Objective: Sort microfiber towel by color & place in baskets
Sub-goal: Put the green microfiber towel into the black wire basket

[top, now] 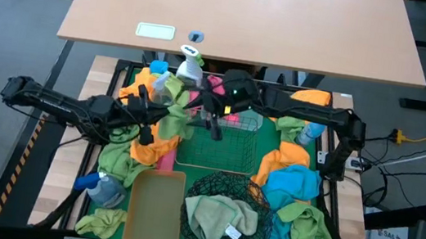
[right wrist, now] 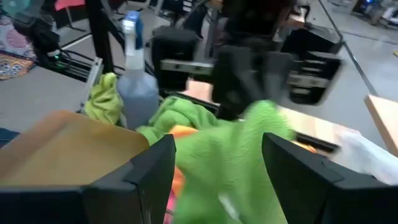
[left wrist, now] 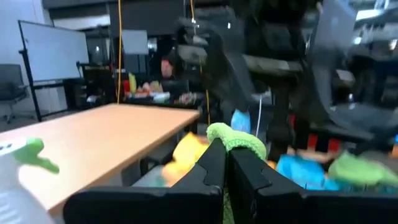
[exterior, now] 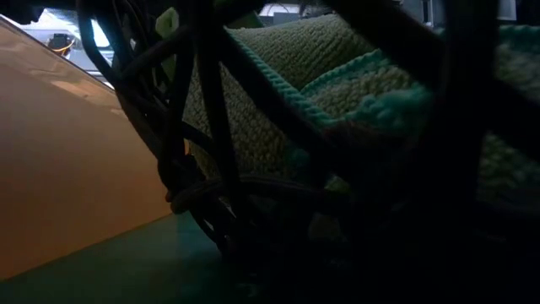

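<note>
A green-topped desk (top: 206, 161) fills the lower middle of the high view, crowded with cloths. A tan bin (top: 155, 208) sits at lower left, a round black mesh basket (top: 228, 208) at lower centre holding a pale green towel (top: 221, 218). Blue towels (top: 293, 188) pile at right, orange ones (top: 150, 146) left of centre. A spray bottle (top: 104, 189) stands at lower left.

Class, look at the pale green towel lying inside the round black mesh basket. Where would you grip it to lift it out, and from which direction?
Grip the pale green towel at its raised folds near the middle, coming straight down from above. The round black mesh basket walls it in on every side, so only the open top gives access, and bunched cloth gives the fingers something to pinch.
</note>
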Available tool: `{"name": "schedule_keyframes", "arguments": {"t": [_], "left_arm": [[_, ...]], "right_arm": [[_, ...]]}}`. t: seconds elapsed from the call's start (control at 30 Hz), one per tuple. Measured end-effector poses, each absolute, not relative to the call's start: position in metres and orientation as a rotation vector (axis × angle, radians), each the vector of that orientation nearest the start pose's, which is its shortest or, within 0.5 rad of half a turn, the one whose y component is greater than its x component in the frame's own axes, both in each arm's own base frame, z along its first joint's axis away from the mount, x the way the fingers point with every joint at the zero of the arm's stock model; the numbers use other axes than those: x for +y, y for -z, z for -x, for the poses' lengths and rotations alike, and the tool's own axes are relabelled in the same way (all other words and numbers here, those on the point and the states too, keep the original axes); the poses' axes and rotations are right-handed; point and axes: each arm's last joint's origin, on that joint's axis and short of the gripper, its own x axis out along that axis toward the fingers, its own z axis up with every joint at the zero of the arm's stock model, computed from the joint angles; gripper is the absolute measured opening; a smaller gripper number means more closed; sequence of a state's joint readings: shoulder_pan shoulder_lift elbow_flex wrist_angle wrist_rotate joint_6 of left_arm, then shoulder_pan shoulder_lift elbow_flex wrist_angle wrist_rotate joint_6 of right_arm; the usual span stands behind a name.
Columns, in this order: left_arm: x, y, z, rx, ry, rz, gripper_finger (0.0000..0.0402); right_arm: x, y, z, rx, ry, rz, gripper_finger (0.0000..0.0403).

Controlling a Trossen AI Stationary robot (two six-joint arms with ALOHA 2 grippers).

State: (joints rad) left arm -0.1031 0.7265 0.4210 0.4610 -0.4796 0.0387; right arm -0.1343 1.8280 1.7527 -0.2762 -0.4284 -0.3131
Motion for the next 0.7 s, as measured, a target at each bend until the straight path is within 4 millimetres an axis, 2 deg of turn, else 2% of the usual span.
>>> {"name": "schedule_keyframes", "arguments": {"t": [0.1, 0.33, 0.43, 0.57, 0.7], "left_arm": [[-0.003, -0.279, -0.167, -0.168, -0.384, 0.014, 0.0000], [-0.004, -0.280, -0.167, -0.173, -0.323, 0.009, 0.0000], [-0.005, -0.280, -0.168, -0.174, -0.300, 0.007, 0.0000], [-0.006, -0.280, -0.168, -0.176, -0.259, 0.004, 0.0000], [-0.007, -0.280, -0.168, -0.181, -0.214, 0.000, 0.0000]], "right_arm": [[-0.035, -0.363, -0.432, 0.270, -0.289, 0.242, 0.0238], [-0.026, -0.343, -0.452, 0.303, -0.065, 0.295, 0.0238], [-0.023, -0.333, -0.456, 0.332, -0.055, 0.297, 0.0238], [-0.017, -0.331, -0.460, 0.317, -0.058, 0.291, 0.0236], [-0.013, -0.329, -0.463, 0.303, -0.041, 0.224, 0.0202]]}}
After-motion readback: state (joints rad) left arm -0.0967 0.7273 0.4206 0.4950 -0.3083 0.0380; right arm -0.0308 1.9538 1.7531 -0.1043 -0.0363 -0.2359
